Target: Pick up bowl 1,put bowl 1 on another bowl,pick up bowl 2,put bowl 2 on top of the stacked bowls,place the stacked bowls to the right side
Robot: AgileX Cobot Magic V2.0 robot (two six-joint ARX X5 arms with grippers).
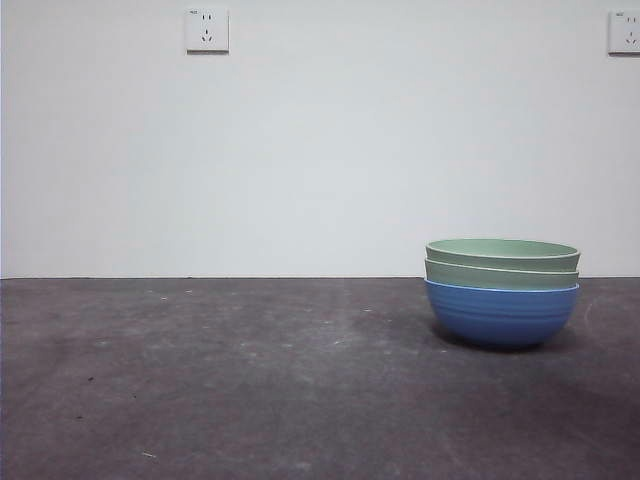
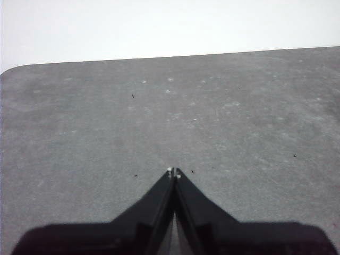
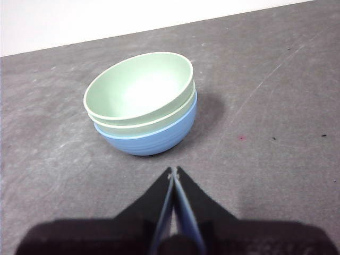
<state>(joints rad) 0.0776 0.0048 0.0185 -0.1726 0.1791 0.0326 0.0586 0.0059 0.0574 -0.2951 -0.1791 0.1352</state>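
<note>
**Plain white wall, worn grey table**

A dark grey, matte table [image 1: 250,380] fills the lower part of the front view — its surface scuffed, with pale smudges, faint scratches and small dark specks. Behind it rises a bare white wall [image 1: 320,150], evenly lit. Two white square wall sockets are mounted high up: one left of centre [image 1: 207,30], the other at the right edge [image 1: 625,32] — partly cropped. The left wrist view shows a rounded table corner.

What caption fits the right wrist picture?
Two green bowls nested in a blue bowl, right gripper shut nearby.
</note>
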